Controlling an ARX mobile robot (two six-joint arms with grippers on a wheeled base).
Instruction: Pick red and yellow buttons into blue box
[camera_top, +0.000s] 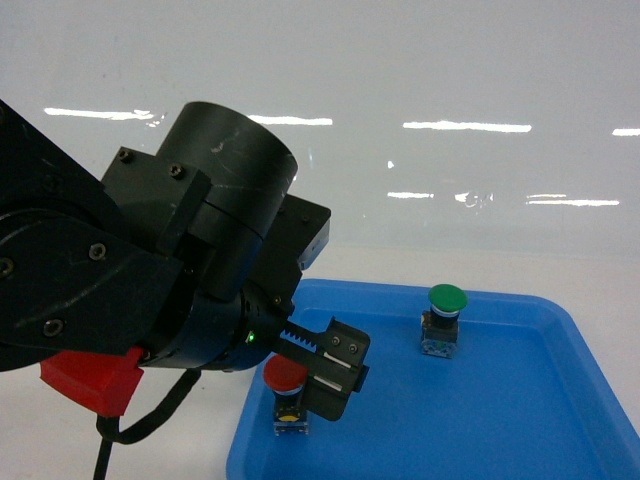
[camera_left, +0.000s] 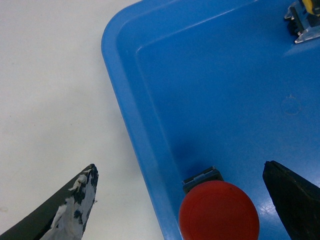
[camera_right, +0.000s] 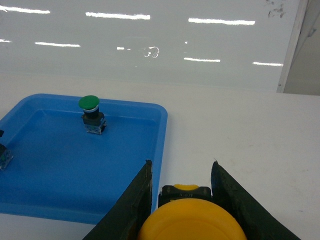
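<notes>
Up front in the head view, the left gripper (camera_top: 325, 372) hangs over the red button (camera_top: 285, 378) in the shallow blue tray (camera_top: 560, 420), partly hiding it; a green button (camera_top: 446, 300) stands farther back. Seen from the left wrist, the fingers (camera_left: 292, 192) are spread wide, the red cap between them, untouched. Meanwhile, the right wrist view shows the right gripper (camera_right: 182, 192) clamped on the yellow button (camera_right: 192, 222), above the white table (camera_right: 240, 125) beside the tray.

The left arm (camera_top: 150, 290) hides part of the red button (camera_top: 285, 378); the frame's lower edge crops the yellow button (camera_right: 192, 220).

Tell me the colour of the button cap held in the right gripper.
Yellow cap, seen best in the right wrist view.
</notes>
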